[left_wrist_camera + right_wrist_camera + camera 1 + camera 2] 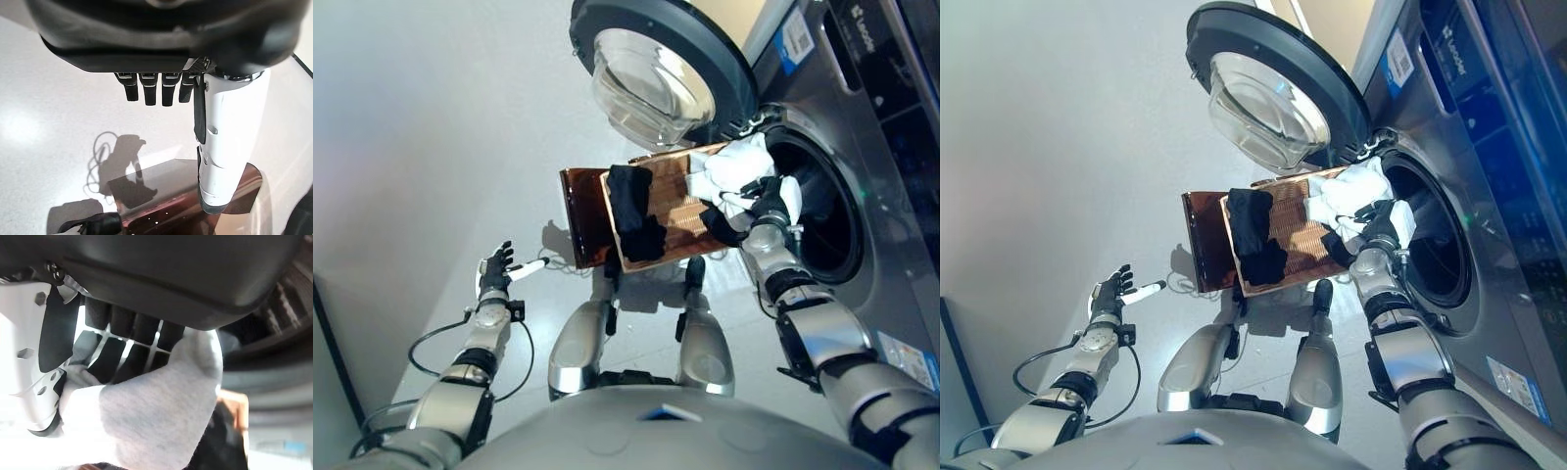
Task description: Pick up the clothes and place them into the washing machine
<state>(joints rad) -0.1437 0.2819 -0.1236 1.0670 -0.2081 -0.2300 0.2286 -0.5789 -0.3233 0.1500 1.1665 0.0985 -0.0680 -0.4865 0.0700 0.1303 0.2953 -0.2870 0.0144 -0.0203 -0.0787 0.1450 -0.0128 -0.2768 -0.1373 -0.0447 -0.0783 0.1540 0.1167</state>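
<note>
Right hand (pixel 771 204) curls round white garment (pixel 729 166) at washer drum mouth (pixel 1435 245) — soft, light, floppy; grip a bunched fold. Black garment (pixel 633 211) lies on brown tray (pixel 1283 240). Left hand (pixel 495 266) idle, fingers relaxed.

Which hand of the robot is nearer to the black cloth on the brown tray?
The right hand. It grips a white cloth at the tray's end beside the washing machine. The black cloth lies nearby. The left hand hangs open over the floor, farther off.
</note>
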